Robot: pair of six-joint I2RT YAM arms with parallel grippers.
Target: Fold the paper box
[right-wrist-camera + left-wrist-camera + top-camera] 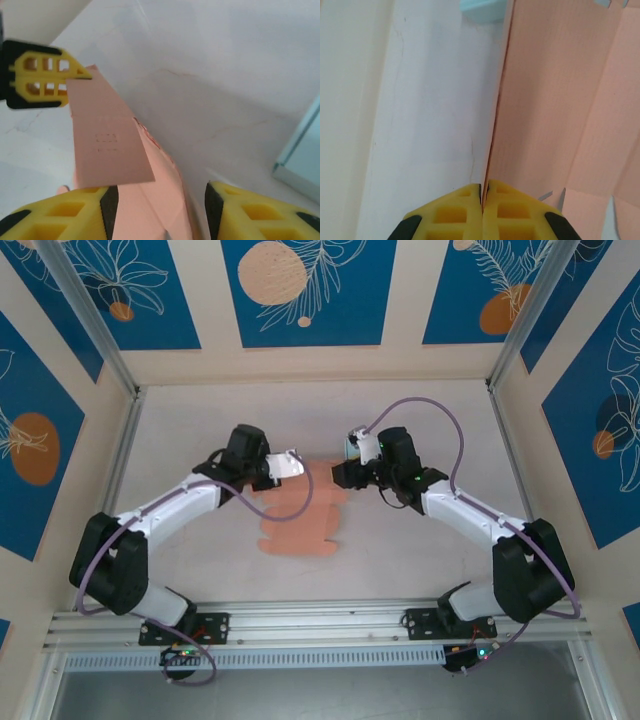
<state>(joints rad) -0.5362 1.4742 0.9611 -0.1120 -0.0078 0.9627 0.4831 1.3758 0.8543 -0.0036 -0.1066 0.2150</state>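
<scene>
**Worktop** [200, 430]: pale, matt surface, walled on three sides by printed panels [300, 290] in blue and orange.

**Paper box** [300, 528]: salmon-pink card blank, mostly unfolded, lying flat at the middle of the worktop between the two arms. It has rounded tabs along its near edge. One flap [107, 140] at the far end is raised off the surface and tilted, with a small dashed rectangle on its face.

**Left claw** [482, 189]: yellow fingers are pressed together, with the thin edge of the pink card caught in the seam between them. In the right wrist view its tips sit on the upper corner of the raised flap. In the overhead view it is at the far left corner of the box.

**Right claw** [157, 212]: jaws are about half open and clamp nothing. Pink card lies in the gap, nearer the left-hand finger; whether it touches cannot be told. In the overhead view it is at the far right corner of the box, facing the left claw, near it but apart.

**Light-blue object** [302, 150]: straight-edged, on the worktop just beside the right claw, partly in frame. What it is cannot be told.
</scene>
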